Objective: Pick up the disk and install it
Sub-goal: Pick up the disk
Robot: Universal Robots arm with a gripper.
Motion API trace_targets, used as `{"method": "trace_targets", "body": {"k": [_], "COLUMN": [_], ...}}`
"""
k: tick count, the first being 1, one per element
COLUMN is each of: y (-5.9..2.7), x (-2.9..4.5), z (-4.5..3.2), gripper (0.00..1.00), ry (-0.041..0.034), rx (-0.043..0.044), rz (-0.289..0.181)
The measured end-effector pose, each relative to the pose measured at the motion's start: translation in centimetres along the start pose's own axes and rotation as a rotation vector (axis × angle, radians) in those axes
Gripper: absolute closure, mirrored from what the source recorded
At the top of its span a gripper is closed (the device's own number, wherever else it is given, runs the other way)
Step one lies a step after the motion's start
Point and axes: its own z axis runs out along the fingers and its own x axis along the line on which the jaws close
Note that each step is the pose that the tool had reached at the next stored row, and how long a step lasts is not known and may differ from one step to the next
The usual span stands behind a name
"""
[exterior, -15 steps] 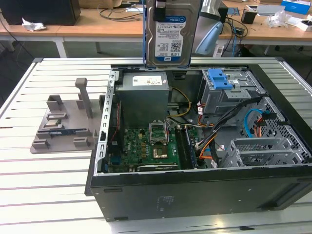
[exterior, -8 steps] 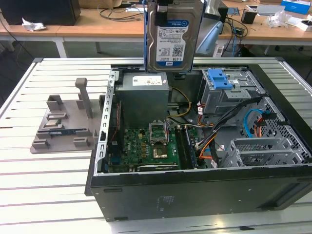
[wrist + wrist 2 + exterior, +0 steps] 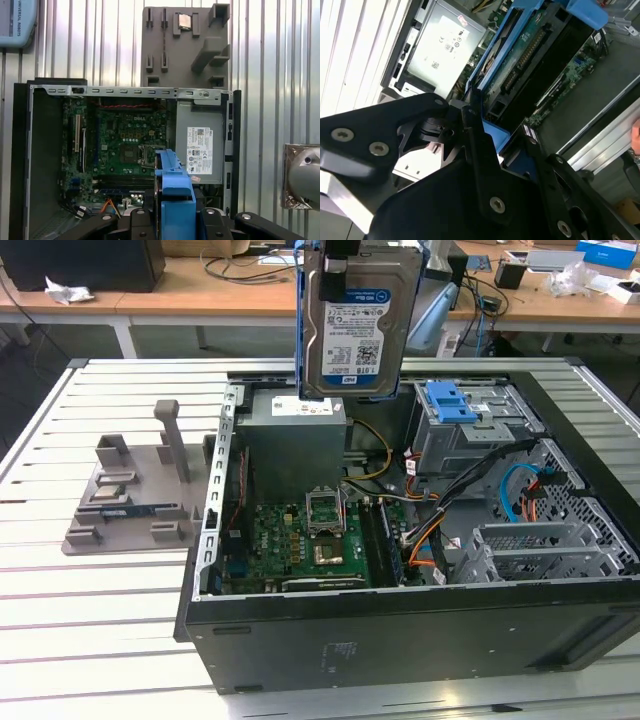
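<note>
The pick-up half of the job is looking finished. The disk [image 3: 355, 325] is hanging upright in the air with its label facing the exterior view, well clear above the open computer case [image 3: 400, 640]. The gripper [image 3: 175, 220] is clamping it across its flat faces, with 1 black finger [image 3: 142, 225] pressing in from each side in both wrist views.

The installing is not yet done, since the disk is touching nothing inside the case. It is hovering roughly over the grey power supply [image 3: 295, 435]. The grey drive cage [image 3: 470, 445] with its blue latch [image 3: 450, 400] is sitting lower and toward the exterior view's right. The motherboard [image 3: 300, 540] is lying exposed below, and the grey parts fixture [image 3: 130, 505] is resting on the slatted table [image 3: 100, 640] beside the case.
</note>
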Motion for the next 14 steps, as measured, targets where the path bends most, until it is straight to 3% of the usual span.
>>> {"method": "trace_targets", "body": {"k": [14], "y": [-0.08], "x": [2.23], "z": [0.06], "gripper": [0.63], "ry": [0.0001], "rx": [0.0], "rz": [0.0]}}
